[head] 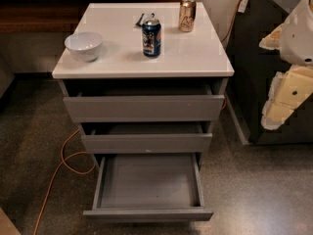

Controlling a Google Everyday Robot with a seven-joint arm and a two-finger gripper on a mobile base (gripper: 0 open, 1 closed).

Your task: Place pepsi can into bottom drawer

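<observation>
Here, one pepsi can [151, 38], one gold can [187, 14], one bowl [84, 45], bottom drawer [146, 213] open, tool [291, 87] rightmost, state unclear.

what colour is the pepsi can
Pepsi can dark blue, white-red markings; camera view. Gripper at right edge.

Light comes from above: the white bench [205, 58] top is bright with faint glare, and the bowl [83, 45] and pepsi can [151, 37] cast short, soft shadows on it. The floor [29, 131] and the open bottom drawer [146, 180] are dim. The gripper [288, 77], at the right edge, is strongly lit.
</observation>
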